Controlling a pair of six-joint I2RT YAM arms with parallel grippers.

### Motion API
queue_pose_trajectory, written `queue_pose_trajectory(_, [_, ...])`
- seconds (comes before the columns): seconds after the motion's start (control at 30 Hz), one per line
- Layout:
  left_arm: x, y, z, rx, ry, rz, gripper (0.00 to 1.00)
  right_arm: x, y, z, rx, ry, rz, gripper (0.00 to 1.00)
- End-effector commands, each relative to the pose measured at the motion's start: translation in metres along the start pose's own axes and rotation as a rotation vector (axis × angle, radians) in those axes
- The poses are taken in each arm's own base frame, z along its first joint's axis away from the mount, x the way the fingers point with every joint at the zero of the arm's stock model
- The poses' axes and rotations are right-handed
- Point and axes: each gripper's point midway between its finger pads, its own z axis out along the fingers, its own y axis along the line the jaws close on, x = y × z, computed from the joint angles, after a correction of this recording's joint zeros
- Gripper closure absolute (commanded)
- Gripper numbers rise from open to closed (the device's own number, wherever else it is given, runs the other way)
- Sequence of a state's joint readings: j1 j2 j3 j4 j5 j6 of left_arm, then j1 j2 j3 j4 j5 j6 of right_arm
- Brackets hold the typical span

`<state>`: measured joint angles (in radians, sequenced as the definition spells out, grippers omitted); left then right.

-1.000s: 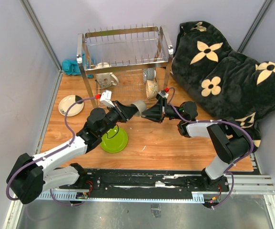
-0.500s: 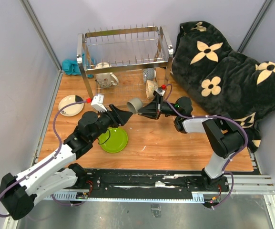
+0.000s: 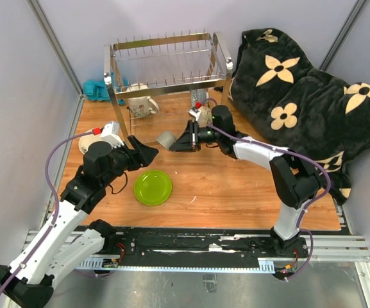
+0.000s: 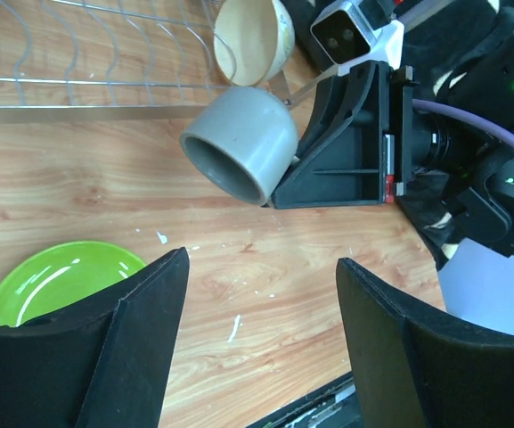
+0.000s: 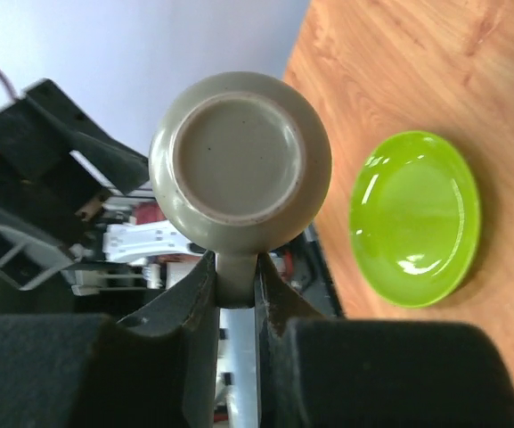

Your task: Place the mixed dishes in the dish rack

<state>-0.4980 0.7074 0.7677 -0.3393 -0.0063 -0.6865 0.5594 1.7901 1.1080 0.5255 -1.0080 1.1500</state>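
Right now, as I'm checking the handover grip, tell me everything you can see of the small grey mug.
The small grey mug looks like matte ceramic: plain, cylindrical, with a ringed flat base. It hangs on its side in the air, mouth toward the open left gripper, in front of the dish rack. The right gripper pinches its handle; nothing else touches it.

Left tool [image 4: 261,267] spread, right tool [image 5: 236,267] clamped

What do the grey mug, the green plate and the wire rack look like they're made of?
The small grey mug looks like satin-glazed stoneware, with a bare, brownish ring on its base. The lime-green plate is glossy with sharp highlights: glazed ceramic or melamine, hard to tell which. The dish rack looks like chromed metal wire and tube, with mirror-bright reflections.
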Motion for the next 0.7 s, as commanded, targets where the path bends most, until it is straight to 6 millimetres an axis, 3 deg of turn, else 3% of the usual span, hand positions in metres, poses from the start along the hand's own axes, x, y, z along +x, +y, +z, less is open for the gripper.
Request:
queue_pose_trajectory(0.0, [-0.009, -0.001, -0.010, 0.010, 0.023, 0.031, 0.27, 0.010, -0.026, 0.021, 0.131, 0.097, -0.172, 0.99])
queue_pose_trajectory(0.23, [-0.030, 0.013, -0.016, -0.057, -0.037, 0.016, 0.24, -0.003, -0.036, 0.056, 0.165, 0.112, -0.227, 0.99])
queue_pose_trajectory(0.3, [-0.035, 0.015, -0.017, -0.071, -0.050, 0.014, 0.24, -0.007, -0.048, 0.064, 0.172, 0.118, -0.212, 0.99])
queue_pose_trajectory(0.5, [-0.048, 0.029, -0.026, -0.157, -0.088, 0.007, 0.22, -0.038, -0.056, 0.082, 0.202, 0.091, -0.271, 0.99])
queue_pose_trajectory(0.67, [-0.047, 0.040, -0.025, -0.180, -0.072, -0.023, 0.19, -0.061, -0.066, 0.092, 0.266, 0.074, -0.343, 0.99])
